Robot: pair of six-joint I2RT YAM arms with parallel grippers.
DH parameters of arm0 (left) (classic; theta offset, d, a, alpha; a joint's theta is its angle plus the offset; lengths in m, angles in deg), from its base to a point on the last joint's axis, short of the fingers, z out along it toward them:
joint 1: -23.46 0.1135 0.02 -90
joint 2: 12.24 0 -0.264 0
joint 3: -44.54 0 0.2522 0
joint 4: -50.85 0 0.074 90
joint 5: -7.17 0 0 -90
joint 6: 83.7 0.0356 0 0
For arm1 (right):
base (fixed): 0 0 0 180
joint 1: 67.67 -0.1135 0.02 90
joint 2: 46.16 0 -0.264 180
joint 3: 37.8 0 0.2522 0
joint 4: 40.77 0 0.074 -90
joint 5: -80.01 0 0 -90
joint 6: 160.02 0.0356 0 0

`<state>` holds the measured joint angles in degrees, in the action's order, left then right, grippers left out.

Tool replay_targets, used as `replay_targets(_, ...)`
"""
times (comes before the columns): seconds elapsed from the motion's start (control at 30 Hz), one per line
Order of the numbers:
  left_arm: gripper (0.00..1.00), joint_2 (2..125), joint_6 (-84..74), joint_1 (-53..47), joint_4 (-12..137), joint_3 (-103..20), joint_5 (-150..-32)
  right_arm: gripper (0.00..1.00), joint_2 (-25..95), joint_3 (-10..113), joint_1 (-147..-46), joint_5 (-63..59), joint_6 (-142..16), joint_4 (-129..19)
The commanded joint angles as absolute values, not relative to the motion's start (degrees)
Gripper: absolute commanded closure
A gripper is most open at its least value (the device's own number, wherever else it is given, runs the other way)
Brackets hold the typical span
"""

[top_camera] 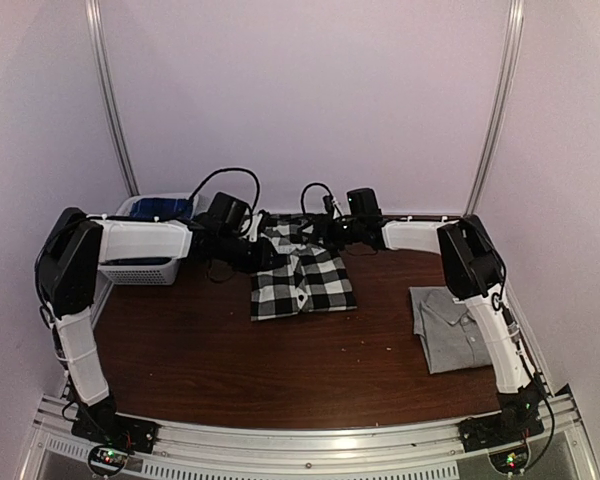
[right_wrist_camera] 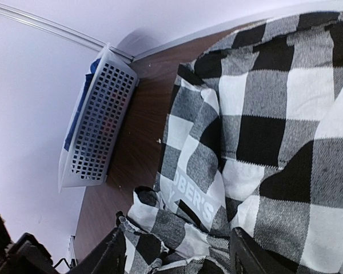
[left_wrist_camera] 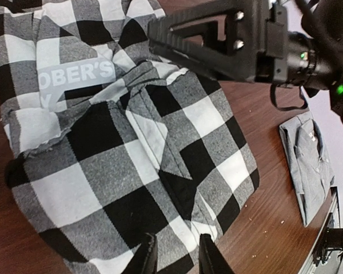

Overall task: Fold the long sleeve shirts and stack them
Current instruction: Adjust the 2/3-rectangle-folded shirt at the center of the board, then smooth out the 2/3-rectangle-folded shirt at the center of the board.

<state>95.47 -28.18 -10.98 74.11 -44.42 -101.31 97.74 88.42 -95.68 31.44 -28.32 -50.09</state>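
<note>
Grey shirt (top_camera: pixel 455 328) lay folded at the right of the desk (top_camera: pixel 230 370). Check shirt (top_camera: pixel 302 272), far centre, was part-folded, not yet stacked. Right pincer (right_wrist_camera: pixel 177 254) stood open over it; state of left pincer (left_wrist_camera: pixel 176 256) could not be told.

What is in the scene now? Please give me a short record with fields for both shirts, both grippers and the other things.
checked shirt: partly folded, far middle of the table, lettered end bunched
grey shirt: folded, lying apart on the right side
stacked: not yet
left gripper: state can't be told, at an edge of the checked shirt
right gripper: open, bunched checked fabric between its fingers
basket: white, far left corner, something blue inside
</note>
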Motion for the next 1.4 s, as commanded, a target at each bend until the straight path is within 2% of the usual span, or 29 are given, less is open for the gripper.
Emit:
replay_targets(0.0,0.74,101.42,-28.55,-11.26,70.51,-50.18,-103.67,0.36,98.08,91.87,-93.74,35.86,-29.84,-49.75)
replay_targets(0.23,0.74,112.15,-28.33,-11.25,69.31,-60.79,-103.91,0.36,93.90,90.20,-93.03,35.67,-33.15,-54.10)
replay_targets(0.57,0.74,128.49,-27.23,-10.69,73.22,-78.47,-105.35,0.38,79.21,71.85,-93.07,30.85,-38.04,-56.06)
replay_targets(0.83,0.73,130.80,-26.32,-10.26,74.06,-83.66,-107.53,0.40,73.99,63.98,-94.48,27.99,-40.16,-55.63)
replay_targets(0.97,0.72,129.47,-25.84,-9.91,76.06,-86.79,-107.87,0.45,74.12,61.45,-95.27,27.55,-40.05,-54.88)
replay_targets(1.13,0.70,123.54,-25.76,-9.60,76.03,-83.24,-107.50,0.48,73.11,57.14,-96.74,25.33,-40.78,-54.70)
replay_targets(1.37,0.70,109.87,-26.88,-9.59,71.53,-64.82,-104.97,0.53,72.07,51.60,-97.66,23.83,-40.69,-52.29)
